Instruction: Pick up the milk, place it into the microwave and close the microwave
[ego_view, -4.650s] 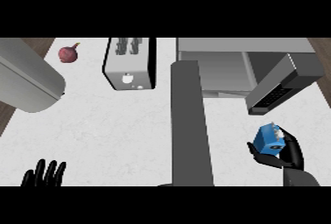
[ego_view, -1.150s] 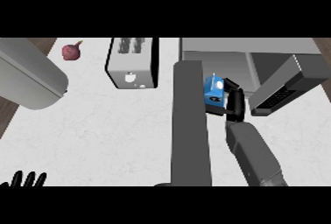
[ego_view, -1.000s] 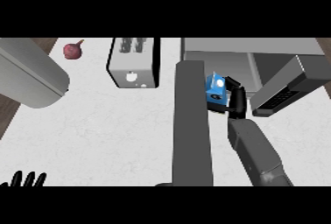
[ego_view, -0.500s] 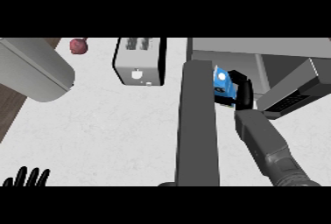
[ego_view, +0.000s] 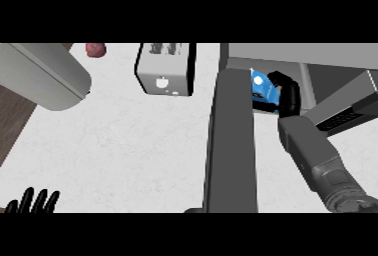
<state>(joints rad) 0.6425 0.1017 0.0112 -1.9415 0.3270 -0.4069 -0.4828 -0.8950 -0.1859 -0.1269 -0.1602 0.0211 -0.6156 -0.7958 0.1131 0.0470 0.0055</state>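
Right hand holds milk at the microwave opening.

Right hand (ego_view: 286, 94) has its fingers curled round the blue milk (ego_view: 261, 86), carton partly hidden behind the open microwave door (ego_view: 232, 145), which runs down the middle of the view. Milk sits at the front of the microwave (ego_view: 325, 65) cavity; whether it rests on the floor inside, cannot tell. Right forearm stretches up from the lower right edge. Left hand (ego_view: 33, 201) rests open at the lower left edge, fingers up. Toaster (ego_view: 164, 70) stands left of the door on the counter (ego_view: 133, 150); a red onion (ego_view: 95, 49) lies at the top edge.
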